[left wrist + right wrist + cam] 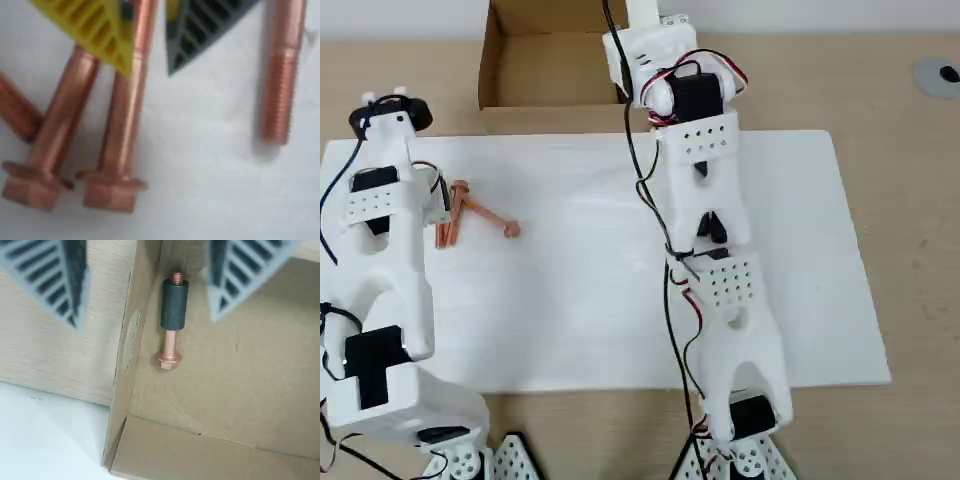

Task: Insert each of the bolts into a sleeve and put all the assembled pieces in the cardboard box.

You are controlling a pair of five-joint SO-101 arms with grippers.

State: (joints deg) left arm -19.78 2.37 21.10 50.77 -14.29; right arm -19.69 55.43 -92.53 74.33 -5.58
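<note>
On the white mat (580,300) over the wooden desk (910,200), the left tool (147,74) sits spread around one bolt (127,120), looks lined up for a grab, loose bolts (55,125) beside it, while the right tool (145,320) hangs open over the cardboard box (240,390) where one sleeved bolt (174,305) already lies.

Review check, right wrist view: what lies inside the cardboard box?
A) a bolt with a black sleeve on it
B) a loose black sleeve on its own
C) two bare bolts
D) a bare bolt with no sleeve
A: on the floor of the cardboard box lies one copper bolt with a black sleeve around its shank, and the threaded tip pokes out past the sleeve.
</note>
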